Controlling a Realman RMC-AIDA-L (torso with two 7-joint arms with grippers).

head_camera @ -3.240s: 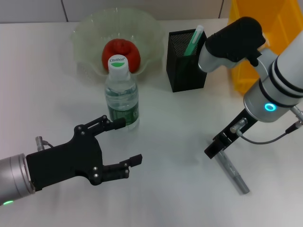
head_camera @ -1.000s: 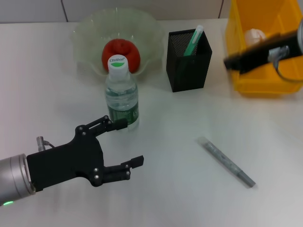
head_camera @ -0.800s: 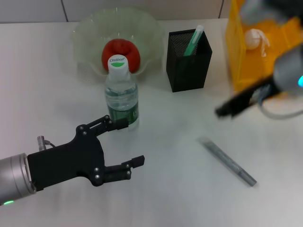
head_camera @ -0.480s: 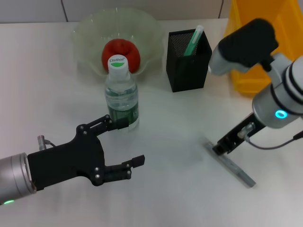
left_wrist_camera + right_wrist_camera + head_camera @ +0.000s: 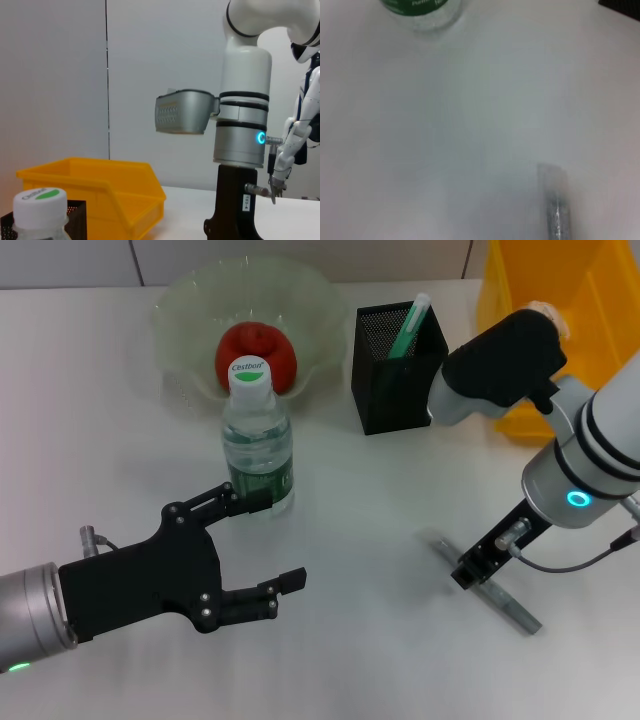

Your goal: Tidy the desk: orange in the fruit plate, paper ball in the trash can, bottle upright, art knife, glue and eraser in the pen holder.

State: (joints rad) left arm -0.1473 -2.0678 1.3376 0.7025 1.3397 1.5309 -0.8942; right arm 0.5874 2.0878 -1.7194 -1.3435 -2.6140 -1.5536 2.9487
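White desk (image 5: 90,370) w/ a grey wall behind it. Orange (image 5: 256,357) sits in the plate (image 5: 180,315) at upper center-left of the head view, bottle (image 5: 257,440) upright just in front of it. Holder (image 5: 397,370) is upper center w/ the knife (image 5: 408,326) sticking out of it, yellow can (image 5: 580,300) in the upper right corner. Glue (image 5: 487,583) lies flat on the desk at lower right. Right gripper (image 5: 470,573) is down right over the glue's middle, can't tell if its jaws are apart or clamped on it. Left gripper (image 5: 270,545) hangs at lower left near the bottle, fingers spread apart, nothing in them.
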